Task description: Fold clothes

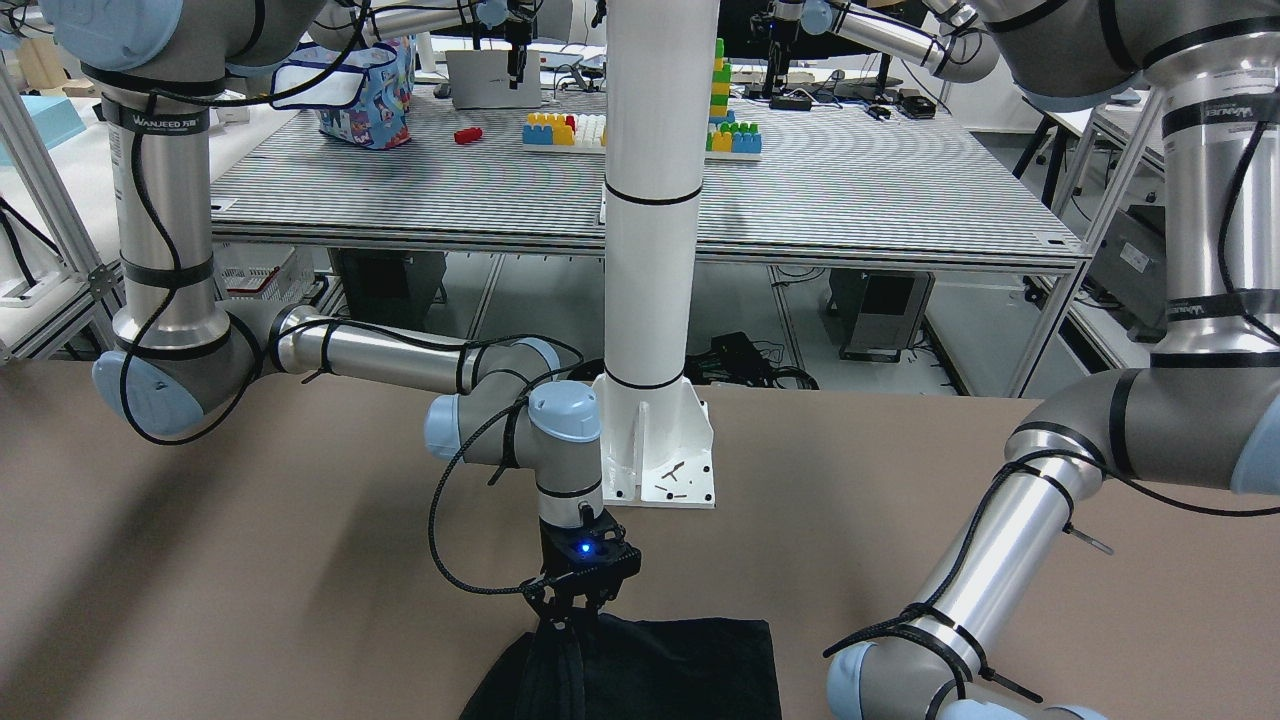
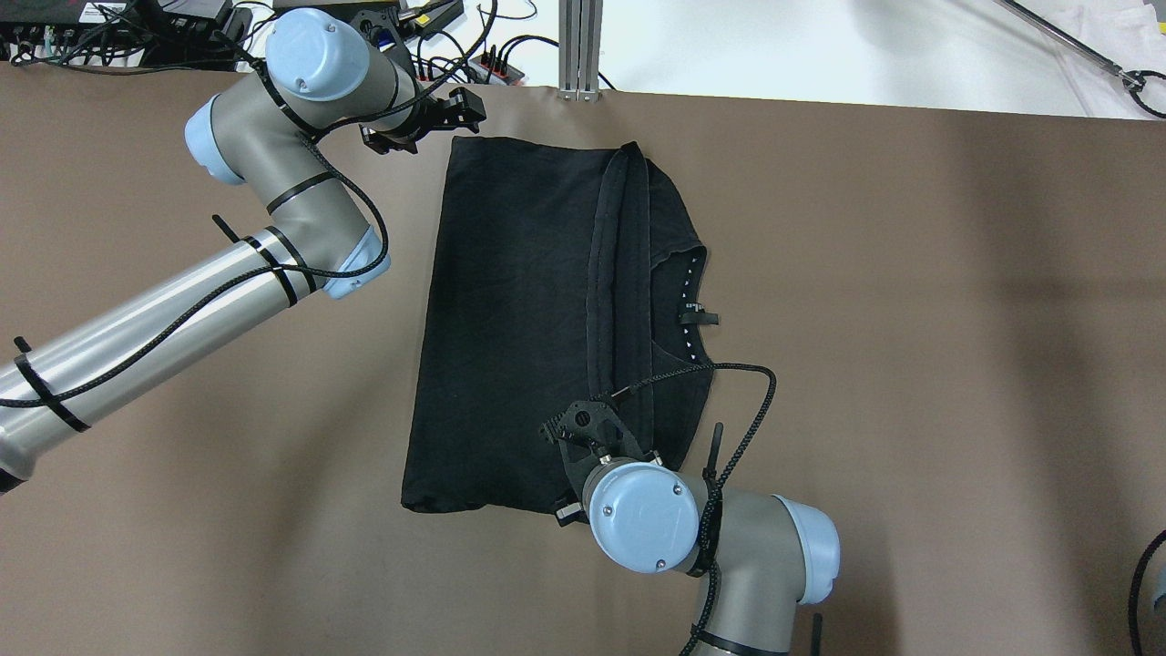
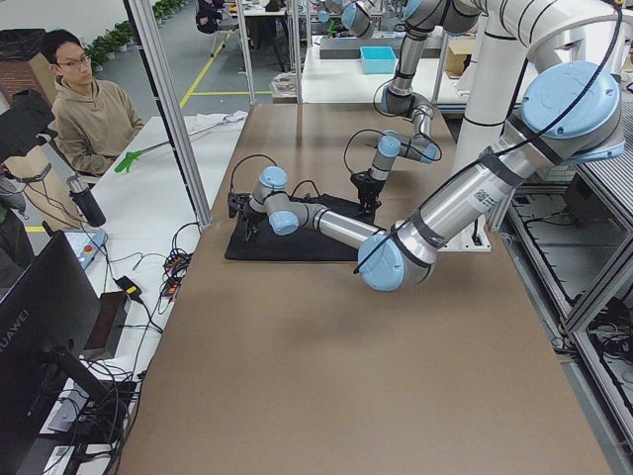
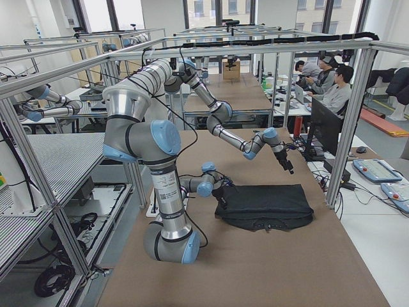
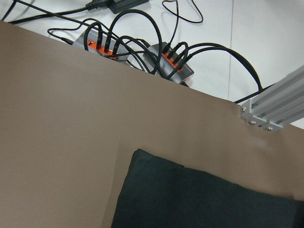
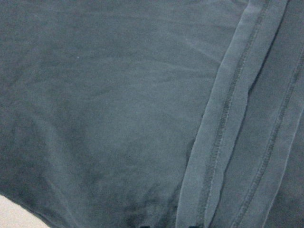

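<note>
Blue patterned bag point(image 1: 365, 92) with white trim, standing on the striped rear table point(image 1: 900, 180): contents not visible.

Right gripper point(image 1: 572, 612): pointing straight down, fingertips at the cloth of the black shirt point(image 2: 519, 319), beside its hemmed band point(image 2: 612, 273), at the end nearest the robot. Its wrist view is filled with fabric; whether the fingers pinch the cloth cannot be told.

Left gripper point(image 2: 460, 111): off the cloth, near the shirt's far left corner, touching nothing; finger spread cannot be told.

Shirt: folded to a rectangle, flat on the brown table point(image 2: 911, 364), centre. Long axis runs away from the robot. Neckline point(image 2: 688, 301) opens toward the robot's right.
</note>
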`<state>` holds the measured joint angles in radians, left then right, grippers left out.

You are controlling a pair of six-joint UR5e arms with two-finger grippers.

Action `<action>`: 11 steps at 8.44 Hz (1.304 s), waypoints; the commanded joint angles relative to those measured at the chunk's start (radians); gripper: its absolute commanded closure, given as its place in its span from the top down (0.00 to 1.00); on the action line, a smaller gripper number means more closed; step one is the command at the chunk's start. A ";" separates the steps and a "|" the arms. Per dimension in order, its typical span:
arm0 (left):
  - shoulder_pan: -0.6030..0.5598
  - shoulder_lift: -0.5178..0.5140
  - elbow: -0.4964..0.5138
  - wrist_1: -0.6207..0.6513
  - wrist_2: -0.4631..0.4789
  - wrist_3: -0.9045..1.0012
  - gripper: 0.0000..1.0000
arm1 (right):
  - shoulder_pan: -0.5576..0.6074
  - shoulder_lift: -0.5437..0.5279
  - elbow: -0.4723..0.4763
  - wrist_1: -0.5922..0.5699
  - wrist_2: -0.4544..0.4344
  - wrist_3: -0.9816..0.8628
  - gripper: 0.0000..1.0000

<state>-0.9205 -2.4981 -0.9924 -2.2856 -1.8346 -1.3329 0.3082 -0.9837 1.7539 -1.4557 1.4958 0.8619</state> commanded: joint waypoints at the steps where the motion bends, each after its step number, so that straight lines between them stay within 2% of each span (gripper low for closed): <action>1: 0.000 0.002 0.001 -0.002 0.001 0.001 1.00 | 0.000 -0.003 -0.007 0.000 -0.002 -0.012 0.30; 5: -0.001 0.001 0.001 0.000 0.001 0.001 1.00 | 0.000 -0.015 -0.007 0.000 -0.003 -0.018 0.32; 6: -0.001 0.001 0.001 0.000 0.001 0.001 1.00 | 0.000 -0.015 -0.007 0.000 -0.003 -0.018 0.24; 7: -0.001 0.001 0.003 0.000 0.001 0.000 1.00 | 0.002 -0.016 -0.002 0.000 0.001 -0.020 0.00; 9: -0.001 0.001 0.001 0.000 0.001 0.000 1.00 | 0.012 -0.033 0.007 0.006 0.012 -0.021 0.00; 10: -0.001 0.001 0.001 0.000 0.001 0.000 1.00 | 0.028 -0.085 0.072 0.005 0.038 -0.023 0.00; 11: -0.001 0.001 0.001 0.000 0.001 0.000 1.00 | 0.028 -0.219 0.175 0.018 0.073 -0.021 0.00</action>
<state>-0.9219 -2.4974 -0.9909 -2.2856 -1.8331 -1.3330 0.3256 -1.0434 1.7940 -1.4511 1.5195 0.8404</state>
